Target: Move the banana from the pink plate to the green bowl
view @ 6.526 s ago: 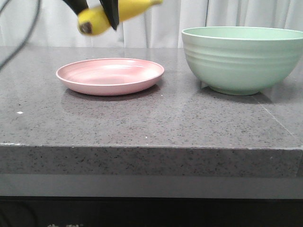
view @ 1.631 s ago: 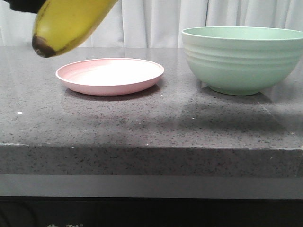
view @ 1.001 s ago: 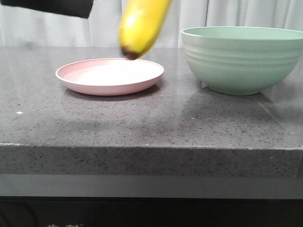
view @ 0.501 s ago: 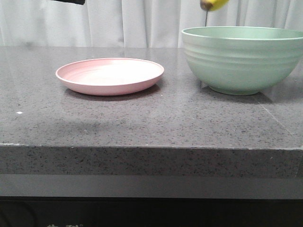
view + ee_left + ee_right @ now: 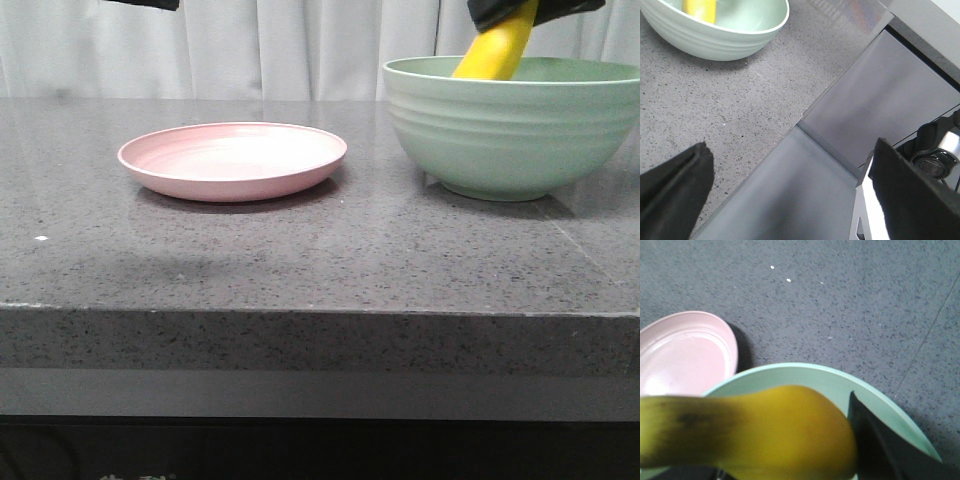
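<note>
Across the front view we see one grey speckled table (image 5: 300,260), its front edge running straight across the picture and a wide bare stretch of stone between that edge and the dishes. On its right half stands one green bowl (image 5: 510,130), cut off by the right border of the view, with open table in front of it. One pink plate (image 5: 232,160) sits to the bowl's left, apart from it by a clear gap, and nothing lies on it. We count one banana (image 5: 493,55): it leans steeply over the bowl's rim, its lower part hidden behind the near wall, its upper part under the dark right gripper (image 5: 530,8) at the top border. From the right wrist view the banana (image 5: 755,432) fills the foreground above the bowl (image 5: 810,375), with a black finger (image 5: 875,440) pressed against its side, so we read these fingers as clamped on the fruit. From the left wrist view the left gripper (image 5: 790,200) hangs beyond the table's edge, over a lower grey surface (image 5: 790,195), its two fingers spread wide with nothing between them, and the bowl (image 5: 715,30) lies well away.
</note>
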